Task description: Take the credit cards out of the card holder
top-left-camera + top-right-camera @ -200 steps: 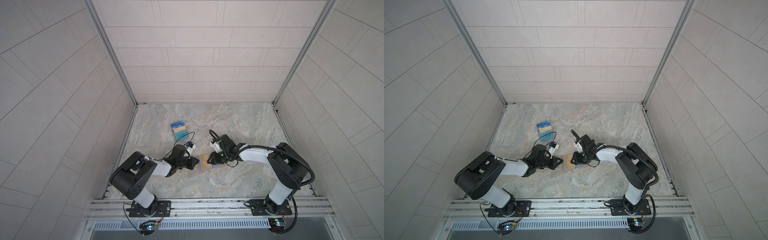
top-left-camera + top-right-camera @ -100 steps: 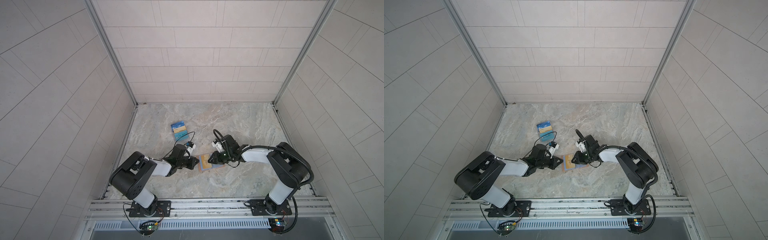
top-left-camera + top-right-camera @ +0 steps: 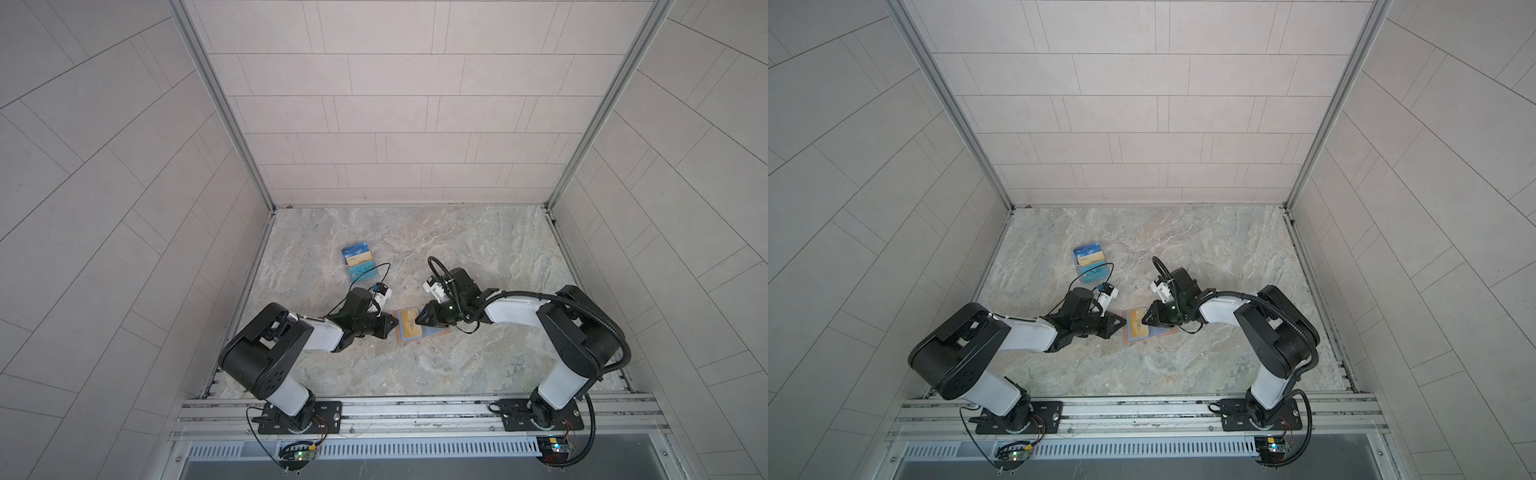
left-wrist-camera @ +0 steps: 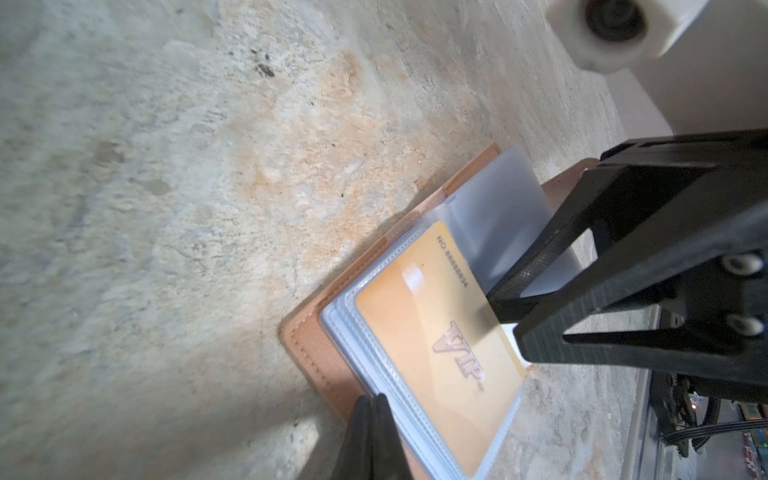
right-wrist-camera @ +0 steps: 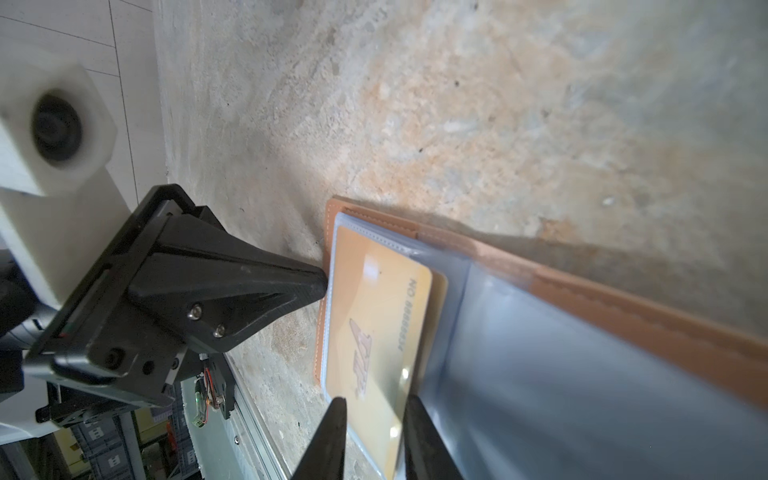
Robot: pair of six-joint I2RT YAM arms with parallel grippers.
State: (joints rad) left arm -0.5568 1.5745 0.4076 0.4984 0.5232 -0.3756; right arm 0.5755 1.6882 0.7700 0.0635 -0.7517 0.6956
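The card holder (image 3: 434, 333) (image 3: 1163, 333) lies folded open on the marble floor, tan leather (image 4: 316, 353) (image 5: 623, 307) under pale plastic sleeves. A gold credit card (image 3: 411, 330) (image 4: 432, 365) (image 5: 374, 299) marked VIP lies on its left half, one long edge sticking out of its sleeve toward the fold. My left gripper (image 3: 394, 324) (image 4: 371, 405) is shut, with its tips pressed on the holder's left edge. From the right, my right gripper (image 3: 418, 322) (image 5: 374, 403) comes down onto the gold card near a corner, its jaws a narrow gap apart and not pinching it.
A loose pile of blue, gold and teal cards (image 3: 359, 264) (image 3: 1090, 264) lies further back on the left, beside the left arm's cable. Tiled walls close in the floor at the back and both sides, and a metal rail (image 3: 415, 409) runs along the front.
The right gripper has shifted slightly over the holder and its jaws have narrowed a little. The left gripper has stayed on the holder's edge.
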